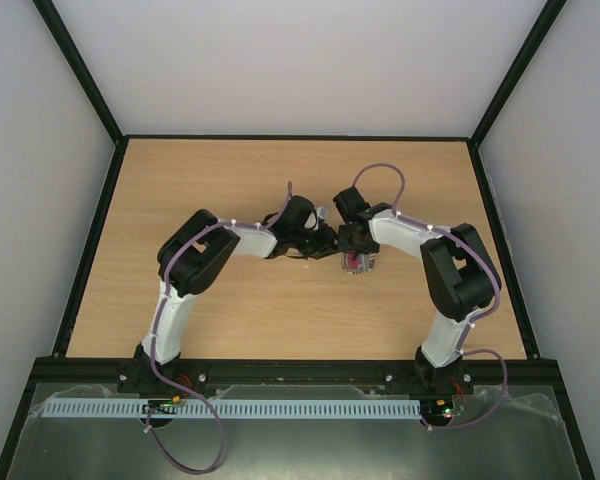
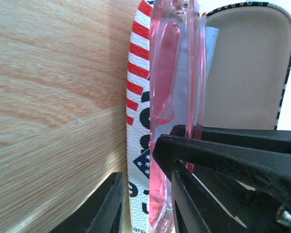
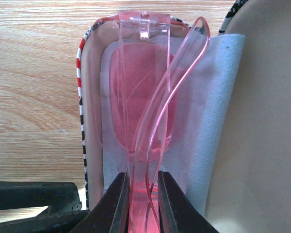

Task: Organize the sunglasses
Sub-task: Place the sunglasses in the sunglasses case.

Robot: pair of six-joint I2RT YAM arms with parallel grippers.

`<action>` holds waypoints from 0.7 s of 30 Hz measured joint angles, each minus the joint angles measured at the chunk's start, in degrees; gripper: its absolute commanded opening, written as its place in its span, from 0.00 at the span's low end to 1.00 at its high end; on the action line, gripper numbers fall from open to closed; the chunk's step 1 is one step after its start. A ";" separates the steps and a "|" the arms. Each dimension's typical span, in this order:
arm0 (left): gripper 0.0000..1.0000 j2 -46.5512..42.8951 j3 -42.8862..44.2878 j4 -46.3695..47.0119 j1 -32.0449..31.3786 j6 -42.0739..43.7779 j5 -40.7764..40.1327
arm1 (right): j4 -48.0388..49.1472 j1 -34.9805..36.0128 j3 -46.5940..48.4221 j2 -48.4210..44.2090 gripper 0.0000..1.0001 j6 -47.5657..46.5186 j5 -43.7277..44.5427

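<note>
The sunglasses (image 3: pixel 140 97), with a translucent pink-red frame, stand folded inside the open flag-patterned case (image 3: pixel 81 97), on the light blue cloth (image 3: pixel 213 97) that lines it. My right gripper (image 3: pixel 143 182) is shut on the near end of the sunglasses. My left gripper (image 2: pixel 145 179) straddles the case's side wall (image 2: pixel 138 73) and the glasses' end (image 2: pixel 177 73), one finger outside and one inside, open. In the top view both grippers meet mid-table, left (image 1: pixel 325 243) and right (image 1: pixel 355 250), over the pink glasses (image 1: pixel 355 262).
The case's beige-lined lid (image 3: pixel 266 145) lies open to the right of the glasses. The wooden table (image 1: pixel 230 180) has dark rails along its sides and white walls round it. A left finger (image 3: pixel 34 199) shows beside the case wall.
</note>
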 measured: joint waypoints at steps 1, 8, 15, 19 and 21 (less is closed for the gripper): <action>0.30 0.00 0.02 0.24 0.00 -0.04 0.13 | 0.00 0.02 0.02 0.04 0.08 0.00 0.00; 0.29 2.05 2.54 -1.75 -0.11 1.14 0.02 | -0.15 0.04 0.13 0.09 0.09 -0.02 0.04; 0.29 2.32 3.61 -3.21 -0.11 1.95 -0.61 | -0.52 0.04 0.33 0.09 0.13 -0.02 0.04; 0.28 2.62 4.13 -3.61 -0.11 2.23 -0.61 | -1.03 0.11 0.52 0.09 0.15 -0.02 -0.04; 0.28 2.75 4.26 -3.63 -0.11 2.38 -0.66 | -1.49 0.15 0.70 0.09 0.15 -0.04 -0.07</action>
